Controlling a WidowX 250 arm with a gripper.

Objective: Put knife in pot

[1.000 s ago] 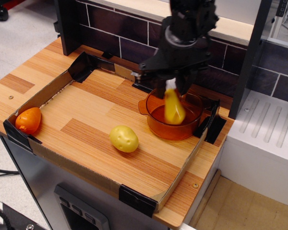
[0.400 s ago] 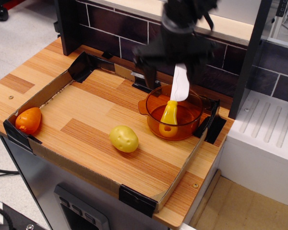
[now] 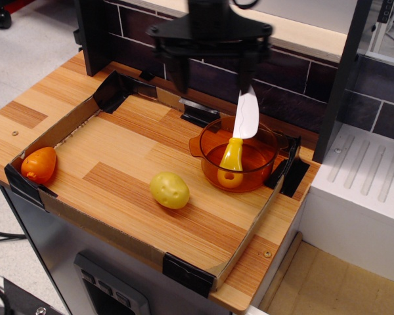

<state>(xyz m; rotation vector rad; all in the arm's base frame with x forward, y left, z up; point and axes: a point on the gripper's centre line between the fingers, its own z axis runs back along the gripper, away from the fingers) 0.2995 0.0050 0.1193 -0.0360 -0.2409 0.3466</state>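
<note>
The knife (image 3: 238, 141) stands in the orange-amber pot (image 3: 210, 146). Its yellow handle rests on the pot's floor and its white blade leans up over the back rim. The pot sits at the back right of the cardboard-edged wooden board. My black gripper (image 3: 213, 62) is above and behind the pot, raised, with its two fingers (image 3: 178, 69) spread wide apart and nothing between them. It is clear of the knife.
A yellow potato-shaped toy (image 3: 169, 189) lies in the board's middle front. An orange toy (image 3: 39, 164) sits at the left corner. A cardboard rim (image 3: 79, 213) with black tape corners surrounds the board. A dark brick wall stands behind, a white drainer (image 3: 368, 177) at right.
The knife dropped from the gripper into the pot, handle down. The gripper opened wide, then rose and shifted left, away from the pot.
</note>
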